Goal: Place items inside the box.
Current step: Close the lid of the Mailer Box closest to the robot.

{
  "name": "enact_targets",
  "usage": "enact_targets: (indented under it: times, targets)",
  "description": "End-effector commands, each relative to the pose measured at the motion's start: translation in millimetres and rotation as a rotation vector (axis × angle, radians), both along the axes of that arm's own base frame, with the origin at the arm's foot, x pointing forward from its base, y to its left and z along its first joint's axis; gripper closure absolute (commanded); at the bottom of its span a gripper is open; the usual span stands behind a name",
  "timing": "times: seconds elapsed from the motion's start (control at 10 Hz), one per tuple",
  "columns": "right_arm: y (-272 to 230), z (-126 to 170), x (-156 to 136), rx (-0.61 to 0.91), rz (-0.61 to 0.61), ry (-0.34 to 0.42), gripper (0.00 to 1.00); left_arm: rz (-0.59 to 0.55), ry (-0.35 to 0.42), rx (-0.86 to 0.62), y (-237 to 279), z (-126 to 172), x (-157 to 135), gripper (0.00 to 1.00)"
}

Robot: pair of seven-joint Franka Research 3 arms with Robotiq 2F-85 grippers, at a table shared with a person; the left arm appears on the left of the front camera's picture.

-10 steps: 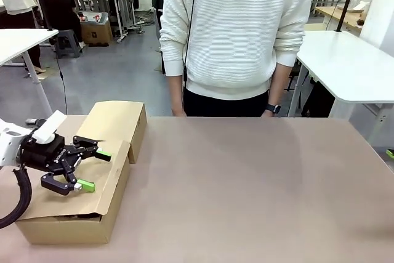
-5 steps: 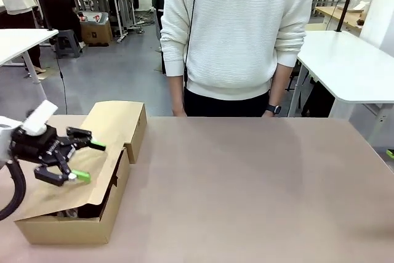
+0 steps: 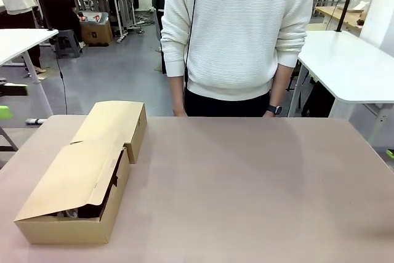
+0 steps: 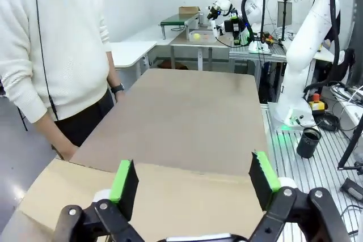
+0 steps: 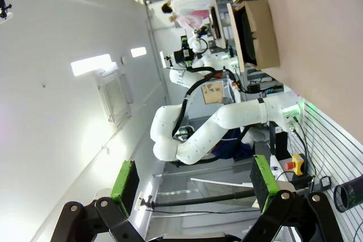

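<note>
Sitting at the near left corner of the table point(image 3: 246, 183), the cardboard box point(image 3: 74, 192) is lying with its lid flap resting low over the body, leaving a dark slot open along its right side. Something dark and a pale bit are showing inside at the near end of that slot, but which of the items they are cannot be told. A second cardboard flap or carton part point(image 3: 114, 124) is lying just beyond the box, touching it, toward the far left edge of the table. The person point(image 3: 237, 35) in a white knit sweater is standing at the far edge with both arms hanging down, a watch on one wrist. At the left edge of the front view a sliver of green pad and black finger is peeking in, well above and off the table. In the left wrist view the left gripper point(image 4: 193, 177) is hovering with its jaws spread wide apart and holding nothing, its green pads point(image 4: 123, 181) framing the brown cardboard below and the bare table beyond. In the right wrist view the right gripper point(image 5: 190, 184) is likewise standing wide open and empty, pointing away toward a white wall, with the box point(image 5: 258, 32) showing sideways far off at the upper edge.
</note>
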State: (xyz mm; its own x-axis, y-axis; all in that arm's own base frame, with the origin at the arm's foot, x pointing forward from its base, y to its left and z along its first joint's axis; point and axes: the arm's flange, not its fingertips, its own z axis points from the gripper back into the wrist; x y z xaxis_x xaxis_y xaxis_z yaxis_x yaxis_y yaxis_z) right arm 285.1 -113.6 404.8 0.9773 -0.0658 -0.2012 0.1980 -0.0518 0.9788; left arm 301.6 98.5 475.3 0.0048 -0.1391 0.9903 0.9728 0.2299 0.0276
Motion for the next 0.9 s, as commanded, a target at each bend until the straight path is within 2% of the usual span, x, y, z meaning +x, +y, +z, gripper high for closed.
enact_targets:
  times: [0.0,0.8]
  targets:
    - [-0.4,2.6,-1.5,0.008,0.001,-0.009,0.0,-0.054,-0.05,-0.013,-24.9,-22.4,20.0,0.0]
    - [-0.4,2.6,-1.5,0.008,0.001,-0.009,0.0,-0.054,-0.05,-0.013,-24.9,-22.4,20.0,0.0]
